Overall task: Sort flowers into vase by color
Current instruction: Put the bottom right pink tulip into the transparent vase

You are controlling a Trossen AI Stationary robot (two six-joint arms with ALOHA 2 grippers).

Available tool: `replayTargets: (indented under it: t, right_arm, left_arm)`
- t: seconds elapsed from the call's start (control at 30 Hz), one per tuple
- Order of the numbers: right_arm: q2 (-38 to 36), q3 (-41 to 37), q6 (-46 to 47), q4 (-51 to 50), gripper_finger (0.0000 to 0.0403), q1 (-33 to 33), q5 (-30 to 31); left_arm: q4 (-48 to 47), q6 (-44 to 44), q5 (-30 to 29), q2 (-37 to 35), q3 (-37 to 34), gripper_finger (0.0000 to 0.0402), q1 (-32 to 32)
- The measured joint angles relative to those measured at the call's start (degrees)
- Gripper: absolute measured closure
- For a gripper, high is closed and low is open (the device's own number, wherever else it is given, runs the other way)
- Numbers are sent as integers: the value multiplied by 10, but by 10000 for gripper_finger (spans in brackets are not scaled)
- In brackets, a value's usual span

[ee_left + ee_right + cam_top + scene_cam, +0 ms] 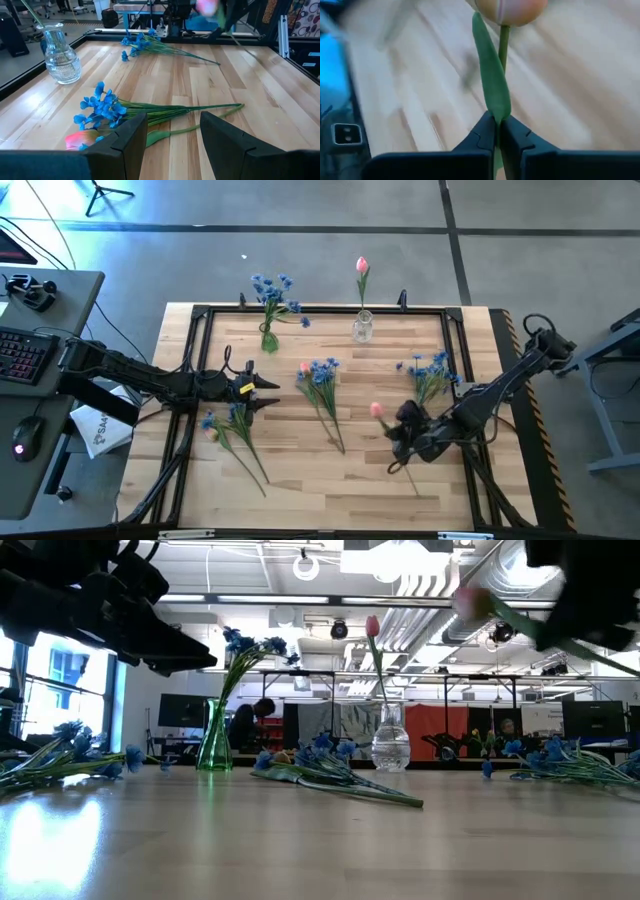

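My right gripper (pixel 394 424) hovers over the table's right half, shut on a pink tulip (pixel 377 410) whose stem trails toward the near edge. My left gripper (pixel 268 390) is open above the table's left half. Its fingers stand over a blue bunch (pixel 102 107) with a pink bud (pixel 82 137) lying beside it. A green vase (pixel 268 336) near the far edge holds blue flowers, and a clear vase (pixel 362 328) holds one pink tulip. Two more blue bunches (pixel 430 372) (pixel 228 423) lie flat on the wood. My right gripper pinches the tulip's stem and long leaf (pixel 499 102) between its two fingers (pixel 481 136), a short way below the bud (pixel 507 10). The fingers lie along the stem. In the low view the bud (pixel 475 602) is high above the table, its stem slanting away.
A black frame (pixel 455 315) runs round the wooden tabletop. A second pink bud (pixel 210 434) lies beside the left blue bunch. Bare wood shows along the near edge between the arms. A desk with keyboard and mouse stands left of the table.
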Motion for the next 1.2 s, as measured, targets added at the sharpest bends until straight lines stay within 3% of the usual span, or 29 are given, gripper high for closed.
replayTargets:
  t: [0.13, 0.4, 0.57, 0.7, 0.9, 1.07, 1.2]
  right_arm:
    - [1, -33, -238, 195, 401, -33, 44]
    - [1, -151, -647, 665, 402, -135, 42]
    - [1, -210, -792, 912, 402, -245, 37]
    - [1, -213, -847, 1026, 402, -345, 37]
    - [0, -165, -849, 1017, 402, -466, 60]
    - [0, -86, -848, 854, 402, -520, 68]
    - [0, 4, -828, 653, 402, -539, 67]
  left_arm:
    - [3, 6, 0, 0, 0, 232, 0]
    - [3, 7, 0, 0, 0, 232, 0]
    - [3, 7, 0, 0, 0, 232, 0]
    - [3, 7, 0, 0, 0, 232, 0]
    - [3, 5, -1, 0, 0, 232, 0]
    - [2, 5, -2, 0, 0, 232, 0]
    - [2, 5, -2, 0, 0, 232, 0]
